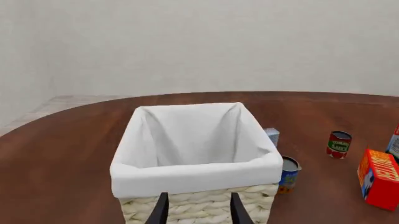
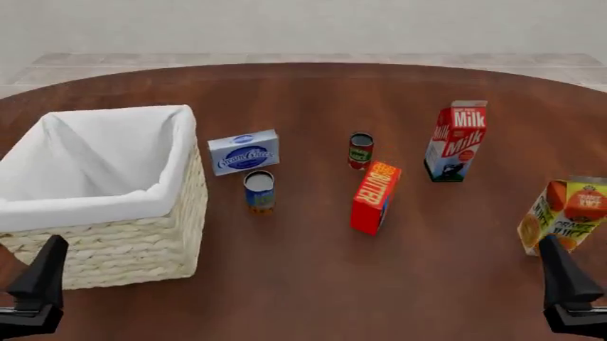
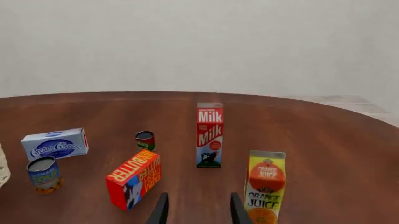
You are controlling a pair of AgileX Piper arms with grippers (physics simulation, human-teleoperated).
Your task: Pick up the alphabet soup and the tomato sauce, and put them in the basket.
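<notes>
The alphabet soup [image 2: 259, 190], a blue and orange can with a pale top, stands just right of the basket [image 2: 124, 249]. The tomato sauce [image 2: 360, 150], a green and red can with a dark top, stands farther back toward the table's middle. My left gripper [image 2: 40, 284] hangs open at the near left, in front of the basket [image 1: 196, 172], with nothing between its fingers [image 1: 160, 212]. My right gripper [image 2: 567, 284] is open and empty at the near right, close to the orange juice carton. Both cans also show in the wrist views: alphabet soup [image 1: 288, 174] [image 3: 44, 174], tomato sauce [image 1: 338, 144] [image 3: 145, 140].
A blue cream cheese box [image 2: 244, 152] lies behind the soup can. A red butter box [image 2: 374, 197] stands in front of the tomato sauce. A milk carton [image 2: 456, 141] stands to the right, and an orange juice carton [image 2: 566, 213] by my right gripper [image 3: 198, 210].
</notes>
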